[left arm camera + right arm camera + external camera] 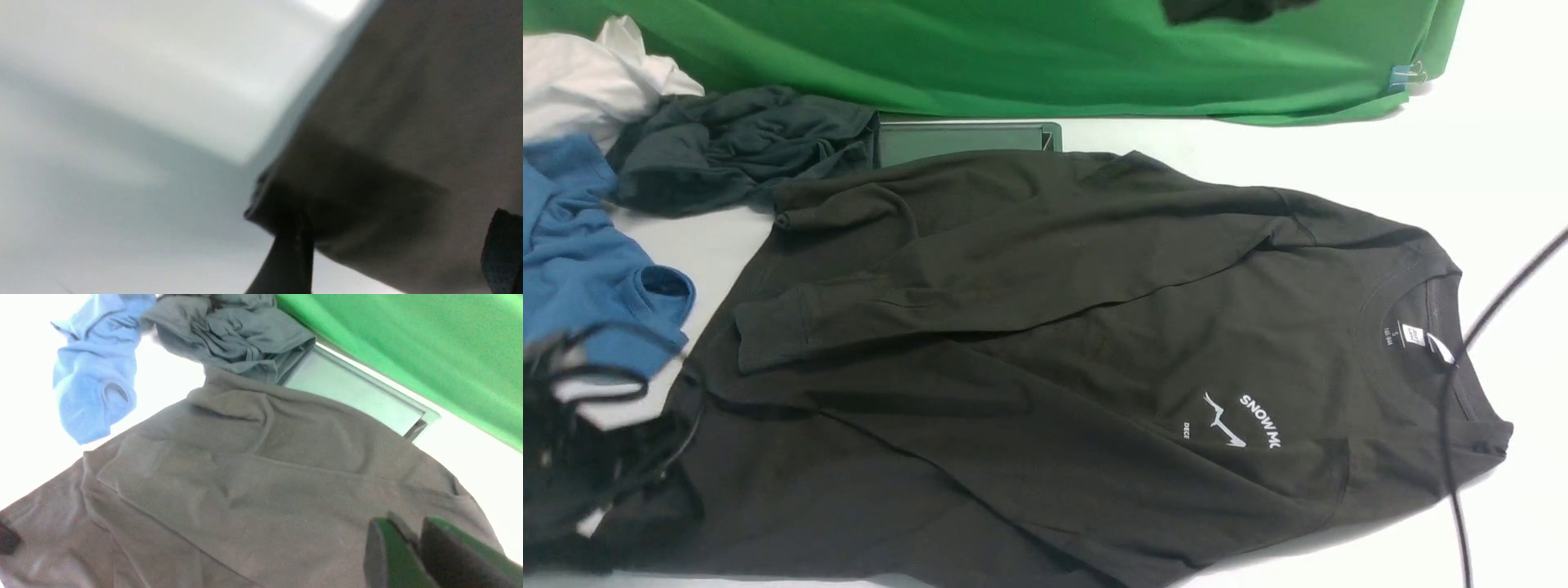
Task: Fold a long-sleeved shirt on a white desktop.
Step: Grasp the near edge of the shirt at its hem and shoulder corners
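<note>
The black long-sleeved shirt [1045, 327] lies on the white surface [1462, 163] with sleeves laid across its body, the left tool [394, 237] gaping at its edge and the right tool [412, 539] barely parted and empty, so a shallow pinch could drag those sleeves askew.

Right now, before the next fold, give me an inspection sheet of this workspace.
Surface: white desktop, grey hatch at the back.
Job's things: long-sleeved shirt lying flat, collar toward the right, a sleeve folded across the body.
Clutter: dark grey garment, blue shirt, white cloth, bunched at the left.
Grippers: left gripper open at the shirt's edge; right gripper over the shirt, grip unclear.
Cables: black cable crossing the collar.
Surroundings: green backdrop.
</note>
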Controlling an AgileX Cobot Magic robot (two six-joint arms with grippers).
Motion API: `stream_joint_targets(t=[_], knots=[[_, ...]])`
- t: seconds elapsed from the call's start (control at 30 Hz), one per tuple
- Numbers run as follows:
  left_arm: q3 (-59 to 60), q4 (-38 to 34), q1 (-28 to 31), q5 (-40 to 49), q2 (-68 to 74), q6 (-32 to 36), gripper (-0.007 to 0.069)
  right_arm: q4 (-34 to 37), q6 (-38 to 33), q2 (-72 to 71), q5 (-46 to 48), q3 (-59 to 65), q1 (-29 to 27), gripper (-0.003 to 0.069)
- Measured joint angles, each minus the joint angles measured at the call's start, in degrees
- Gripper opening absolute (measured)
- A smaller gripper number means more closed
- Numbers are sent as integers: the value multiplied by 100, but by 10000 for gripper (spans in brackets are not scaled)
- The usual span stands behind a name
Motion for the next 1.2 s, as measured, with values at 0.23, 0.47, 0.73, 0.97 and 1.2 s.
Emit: stream_joint_targets(t=[0.23,0.47,0.73,0.97,1.2], knots=[[131,-501,943,-295,-29,310,586,-6,0,48,86,10,-6,146],[91,-484,959,-160,-52,372,586,86,0,196,106,10,-12,154],[250,-187,959,-301,-167,332,586,152,0,256,117,12,-18,165],[509,-724,990,-675,-104,890,566,170,0,258,198,12,-39,174],[478,-972,1002,-862,30,1278,356,397,-5,258,367,12,-46,190]])
